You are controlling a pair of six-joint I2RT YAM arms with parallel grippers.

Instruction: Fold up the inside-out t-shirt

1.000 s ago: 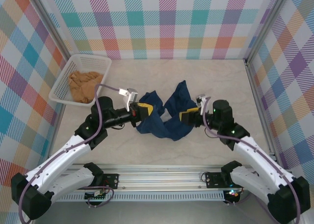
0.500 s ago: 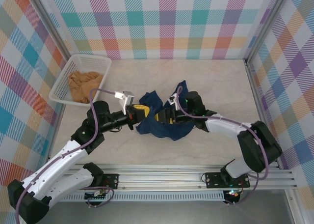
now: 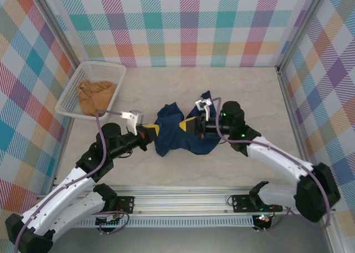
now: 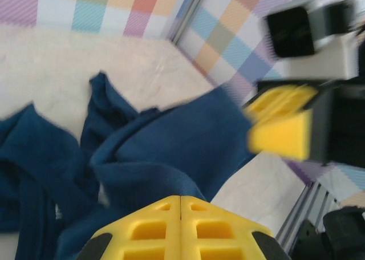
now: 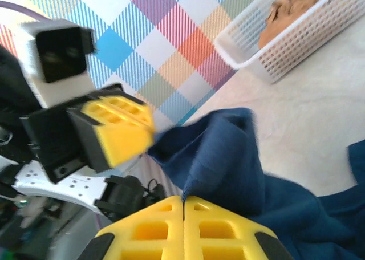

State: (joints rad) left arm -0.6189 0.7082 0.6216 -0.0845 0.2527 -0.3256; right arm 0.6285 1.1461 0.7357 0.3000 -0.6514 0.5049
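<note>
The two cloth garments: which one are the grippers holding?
The dark navy t-shirt: the left gripper and the right gripper are both shut on it. The tan-orange garment lies apart in the white basket.

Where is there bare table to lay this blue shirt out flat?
Bare table runs between the shirt and the back wall, right of the basket, and along the near rail. The middle is crowded: left gripper and right gripper clamp the shirt.

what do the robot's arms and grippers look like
The left arm and right arm are white shells with black joints. The left gripper and right gripper have blocky yellow fingers with moulded recesses, a white camera block and purple cable.
</note>
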